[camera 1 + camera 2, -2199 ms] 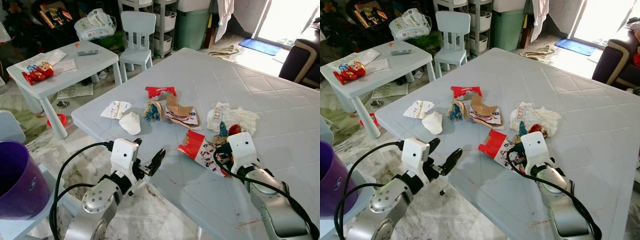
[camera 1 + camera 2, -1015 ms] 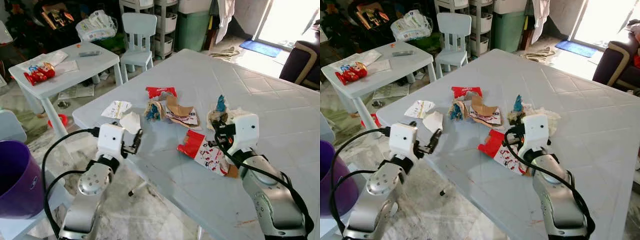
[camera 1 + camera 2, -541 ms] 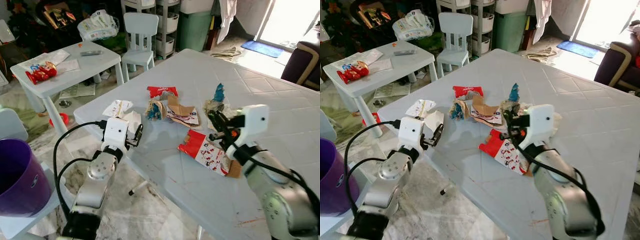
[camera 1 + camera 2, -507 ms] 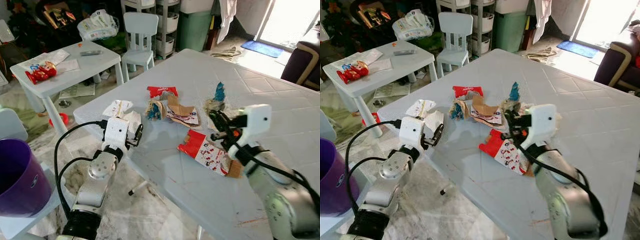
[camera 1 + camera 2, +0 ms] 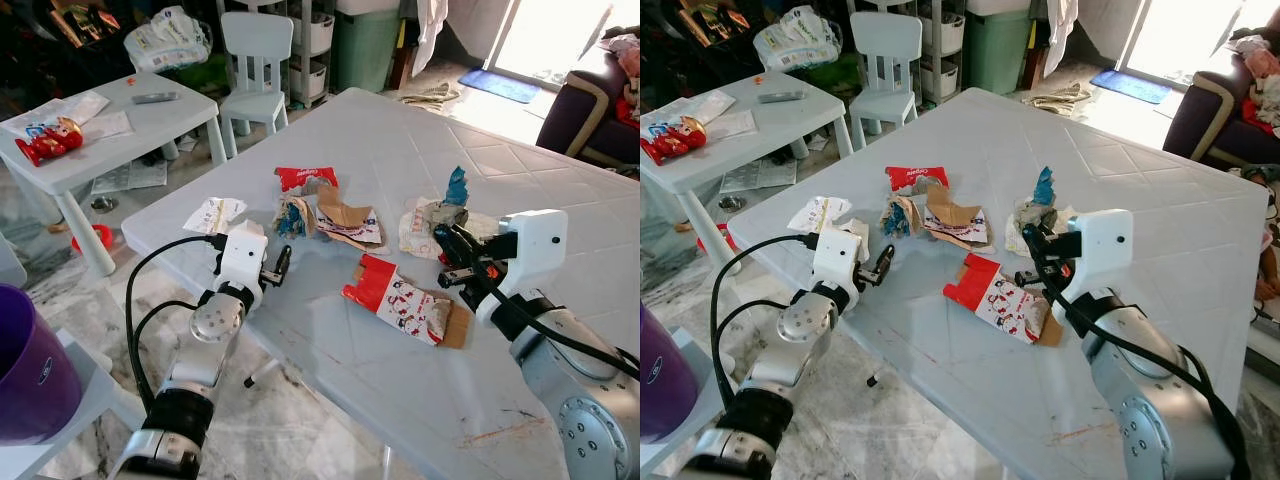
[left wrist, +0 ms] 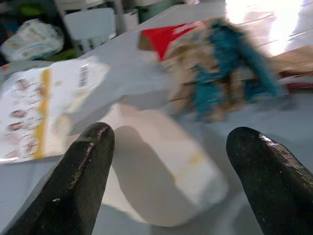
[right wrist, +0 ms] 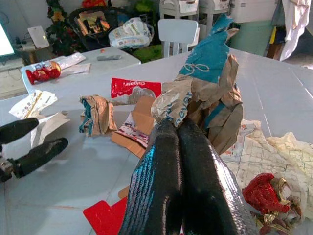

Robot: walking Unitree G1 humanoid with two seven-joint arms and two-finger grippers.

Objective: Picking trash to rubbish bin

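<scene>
Right gripper (image 5: 447, 243) is raised above the table (image 5: 560, 230), fingers clamped on a crumpled blue-brown wrapper (image 5: 452, 197). Left gripper (image 5: 277, 268), fingers spread wide, reaches level toward the white paper scrap (image 6: 161, 176).

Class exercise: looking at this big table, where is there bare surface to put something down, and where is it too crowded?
Free: the table's far side beyond the blue-and-brown wrapper held by the right pincer, and the near edge in front of the red-and-white carton. Crowded: the middle strip from the white paper between the left pincer's fingers to the crumpled tissue.
</scene>
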